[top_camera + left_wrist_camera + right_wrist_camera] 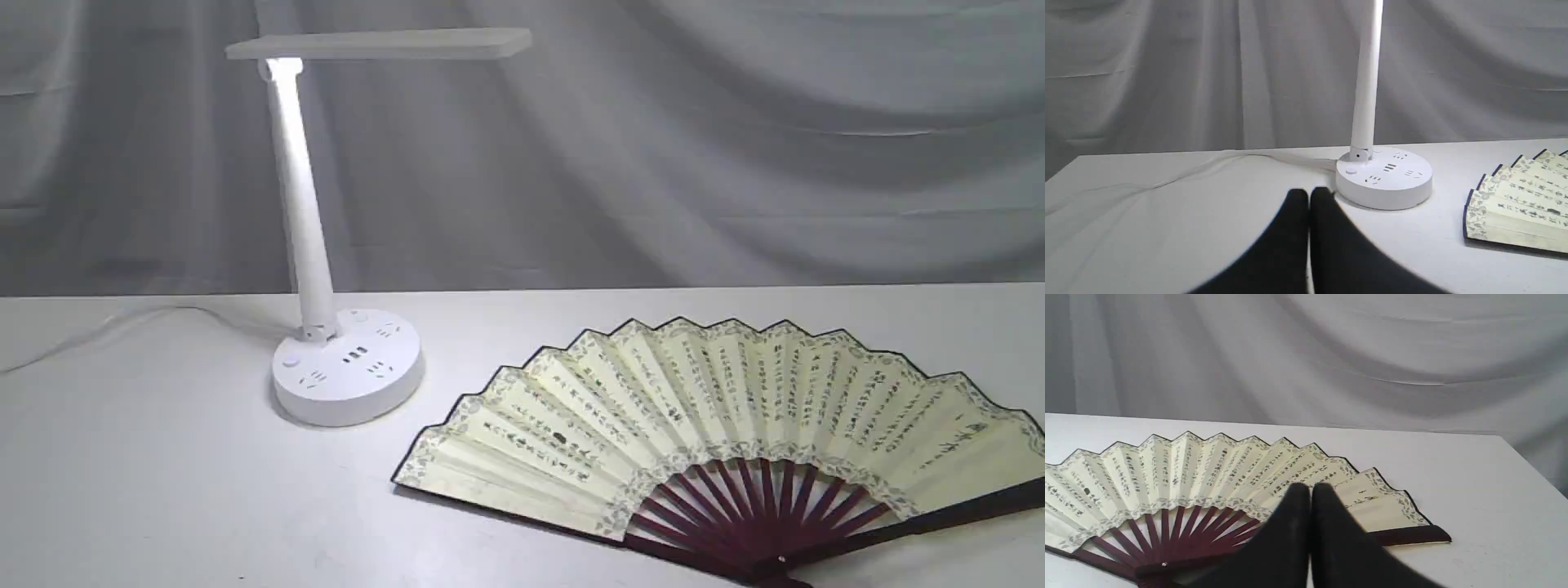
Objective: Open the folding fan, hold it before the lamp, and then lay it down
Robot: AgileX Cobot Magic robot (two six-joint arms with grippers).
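Two grippers, both with their black fingers pressed together tip to tip and nothing held between them. The right gripper hangs in front of the folding fan. In its own wrist view the closed tips cover part of the leaf near one outer guard rib, though whether they touch the paper cannot be told. The left gripper hangs well back from the round base of the lamp, with the fan's nearest edge well off to one side. Neither gripper shows in the exterior view.

There the fan lies fully spread and flat on the white table, to the right of the lamp and apart from its base. Its long axis runs left to right across the table. The pivot of the maroon ribs points toward the camera at the lower edge — the pleated arc, calligraphy up, opens away toward the grey cloth backdrop.
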